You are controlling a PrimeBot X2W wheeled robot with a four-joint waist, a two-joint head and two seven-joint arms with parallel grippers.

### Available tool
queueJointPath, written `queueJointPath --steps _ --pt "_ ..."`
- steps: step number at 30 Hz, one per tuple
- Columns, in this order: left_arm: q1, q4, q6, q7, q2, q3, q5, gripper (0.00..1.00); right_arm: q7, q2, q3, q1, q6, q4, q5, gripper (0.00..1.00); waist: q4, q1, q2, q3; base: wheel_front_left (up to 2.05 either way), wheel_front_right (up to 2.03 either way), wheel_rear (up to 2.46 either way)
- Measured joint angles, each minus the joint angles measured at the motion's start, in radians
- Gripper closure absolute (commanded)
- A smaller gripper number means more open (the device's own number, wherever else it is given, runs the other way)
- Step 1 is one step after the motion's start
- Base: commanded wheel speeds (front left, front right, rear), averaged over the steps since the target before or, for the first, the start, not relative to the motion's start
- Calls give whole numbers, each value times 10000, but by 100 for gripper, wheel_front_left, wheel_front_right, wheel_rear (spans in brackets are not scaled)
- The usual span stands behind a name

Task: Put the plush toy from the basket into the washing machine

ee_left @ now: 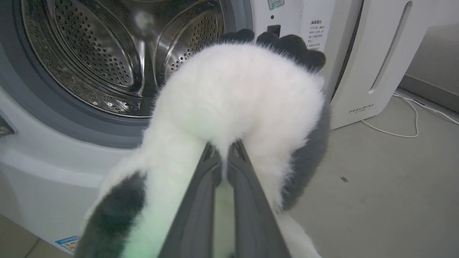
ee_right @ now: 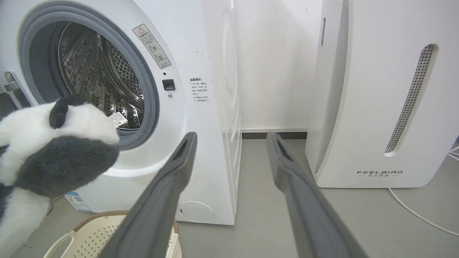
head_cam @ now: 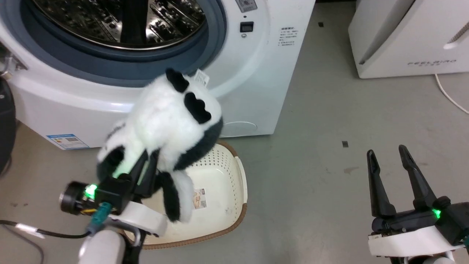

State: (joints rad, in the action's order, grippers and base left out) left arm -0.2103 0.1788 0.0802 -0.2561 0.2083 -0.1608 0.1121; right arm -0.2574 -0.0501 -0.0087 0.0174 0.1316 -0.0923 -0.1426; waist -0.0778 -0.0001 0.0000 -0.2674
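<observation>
Grips the plush toy (head_cam: 165, 117) in the left gripper (head_cam: 147, 157), jaws clamped on its white fur, clear above the basket (head_cam: 240, 183) and just before the washing machine's (head_cam: 256, 91) open porthole. Holds the right gripper (head_cam: 386, 150) empty over the floor (head_cam: 311, 165), jaws apart.

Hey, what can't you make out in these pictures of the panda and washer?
- Left wrist view: the left end effector's tips are buried in the panda's fur.
- Head view: the panda and arm hide much of the basket.
- Head view: the washer's label print is too small to read.
</observation>
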Motion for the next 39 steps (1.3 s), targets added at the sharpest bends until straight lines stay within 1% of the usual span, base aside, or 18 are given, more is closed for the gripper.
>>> queueJointPath --steps 5,9,11,15,18,20,24,28,32,34,39 --pt "-450 -604 121 2 489 454 -59 100 0 0 -44 72 0 -284 -280 0 -215 0 0 -411 0 0 0" --pt "-1313 -802 274 19 1089 704 52 100 0 0 -29 248 0 -654 -466 0 -411 1 0 -922 0 0 0" --pt "-1960 -798 326 274 1467 765 174 100 0 0 -29 375 0 -823 -527 0 -514 1 0 -1237 0 0 0" --pt "-3605 -654 424 1145 2169 802 629 100 0 0 4 625 0 -1068 -617 0 -729 1 0 -1936 0 0 0" --pt "-5108 -199 462 1812 2888 629 798 100 0 0 35 853 0 -1206 -713 0 -905 2 0 -2529 0 0 0" --pt "-6141 169 462 2184 3381 297 941 100 0 0 69 1004 0 -1300 -794 0 -1027 2 0 -2943 0 0 0" --pt "-8186 1016 464 2811 4282 -894 1361 100 0 0 130 1219 0 -1400 -909 0 -1273 3 0 -3762 0 0 0" --pt "-9909 2121 466 3271 4972 -1946 1887 100 0 2 222 1356 0 -1386 -1147 0 -1539 3 0 -4464 0 0 0" --pt "-11401 3315 474 3624 5281 -2711 2357 100 0 0 339 1392 0 -1363 -1246 0 -1820 3 0 -4994 0 0 0" --pt "-11997 3877 474 3753 5302 -2888 2585 100 0 0 399 1401 0 -1363 -1292 0 -1945 3 0 -5192 0 0 0" --pt "-13343 4878 474 4061 5415 -3601 2685 100 0 0 474 1510 0 -1365 -1369 0 -2170 3 0 -5607 0 0 0"
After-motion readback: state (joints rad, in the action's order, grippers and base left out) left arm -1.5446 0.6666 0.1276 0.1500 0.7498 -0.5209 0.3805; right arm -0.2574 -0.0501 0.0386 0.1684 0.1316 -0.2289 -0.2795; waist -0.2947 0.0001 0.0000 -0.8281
